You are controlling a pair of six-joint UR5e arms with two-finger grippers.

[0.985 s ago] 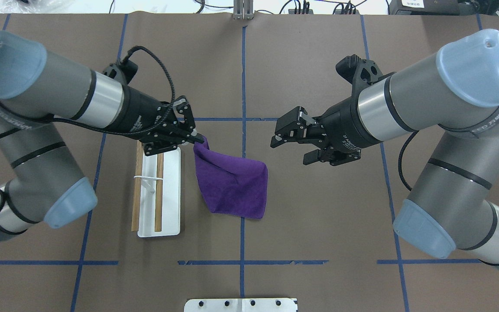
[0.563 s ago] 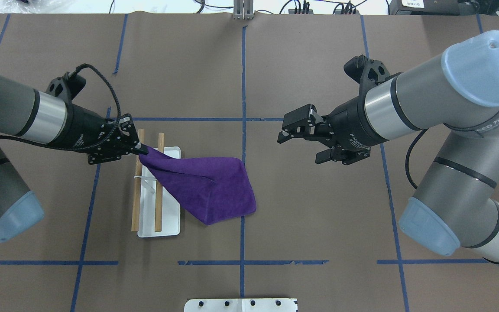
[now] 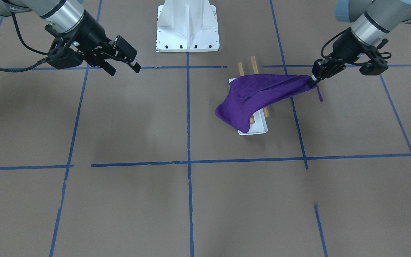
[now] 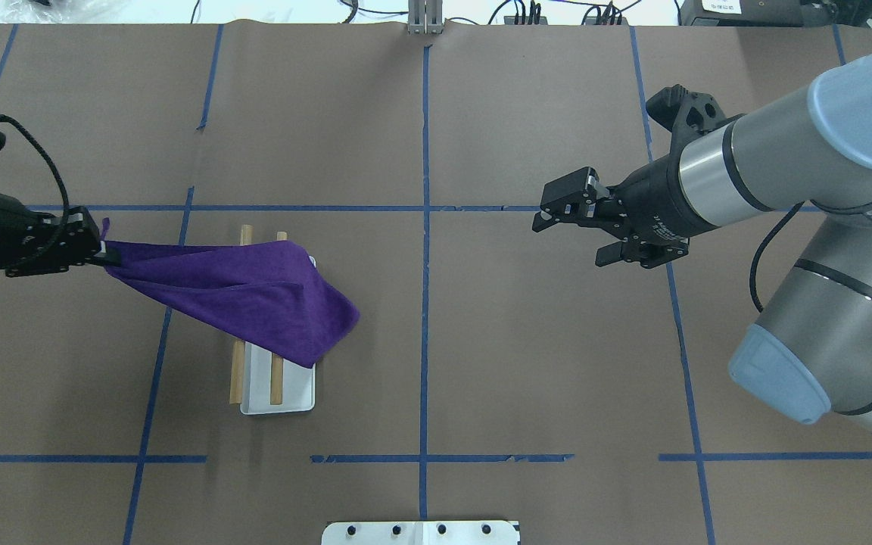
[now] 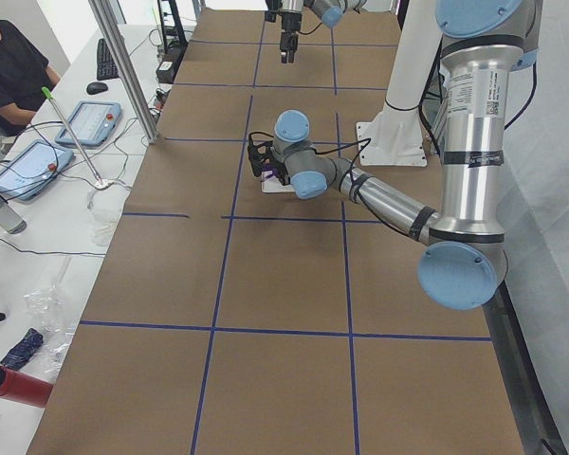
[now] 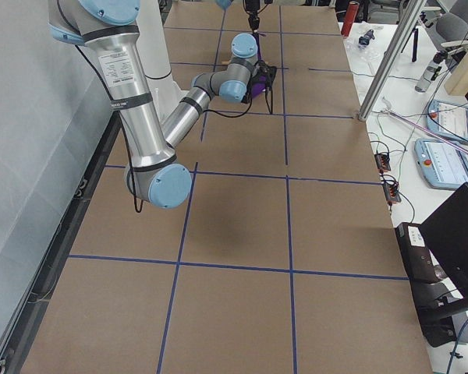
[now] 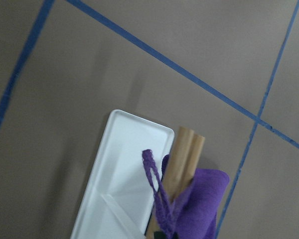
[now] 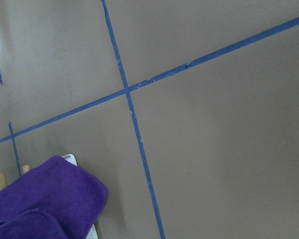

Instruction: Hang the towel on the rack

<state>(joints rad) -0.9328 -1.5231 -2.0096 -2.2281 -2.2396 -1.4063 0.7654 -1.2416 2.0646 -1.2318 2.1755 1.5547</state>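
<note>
The purple towel (image 4: 247,291) is stretched over the rack's two wooden dowels (image 4: 236,375) and covers most of the white tray base (image 4: 288,393). My left gripper (image 4: 103,252) is shut on the towel's corner, left of the rack, and holds it taut above the table. In the front-facing view the towel (image 3: 259,96) drapes across the rack (image 3: 257,129) toward my left gripper (image 3: 312,81). My right gripper (image 4: 568,235) is open and empty, far right of the rack; it also shows in the front-facing view (image 3: 125,66). The left wrist view shows the tray (image 7: 124,174), the dowels (image 7: 184,159) and the towel's loop (image 7: 154,184).
Brown paper with blue tape lines (image 4: 425,227) covers the table. The white bolted robot pedestal (image 3: 187,28) stands at the robot's side of the table. Operators' tablets and cables (image 5: 38,161) lie on a side table beyond the far edge.
My left gripper has pulled the towel's corner leftward, dragging the cloth from beside the rack up over both dowels. My right gripper has drawn back to the right, still open.
</note>
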